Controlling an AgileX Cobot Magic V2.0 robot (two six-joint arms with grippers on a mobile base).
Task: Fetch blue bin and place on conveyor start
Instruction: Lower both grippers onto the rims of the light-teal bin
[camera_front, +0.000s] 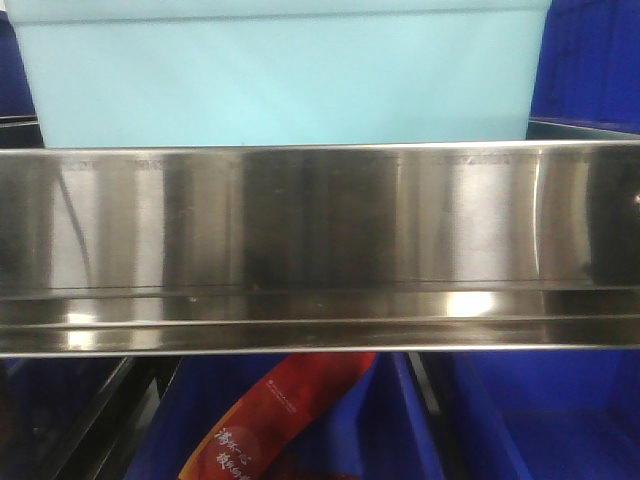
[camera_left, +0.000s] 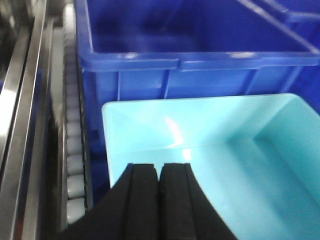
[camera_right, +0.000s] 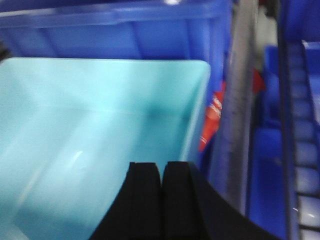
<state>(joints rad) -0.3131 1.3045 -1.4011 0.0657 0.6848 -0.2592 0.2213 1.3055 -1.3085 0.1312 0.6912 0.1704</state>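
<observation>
The blue bin (camera_front: 280, 80) is a pale cyan tub standing behind the shelf rail at the top of the front view. The left wrist view looks down into the blue bin (camera_left: 225, 150), and my left gripper (camera_left: 160, 166) hangs shut over its near left part. Nothing shows between its black fingers. The bin (camera_right: 90, 125) also fills the right wrist view, with my right gripper (camera_right: 161, 163) shut above its near right part, close to the right wall. The near wall is hidden under both grippers. The conveyor start is out of view.
A shiny stainless-steel shelf rail (camera_front: 320, 230) crosses the front view. Dark blue ribbed crates (camera_left: 200, 40) (camera_right: 125, 30) stand right behind the bin and others lie on the level below. A red packet (camera_front: 280, 420) lies in a lower crate. White rollers (camera_left: 74, 140) run along the bin's left.
</observation>
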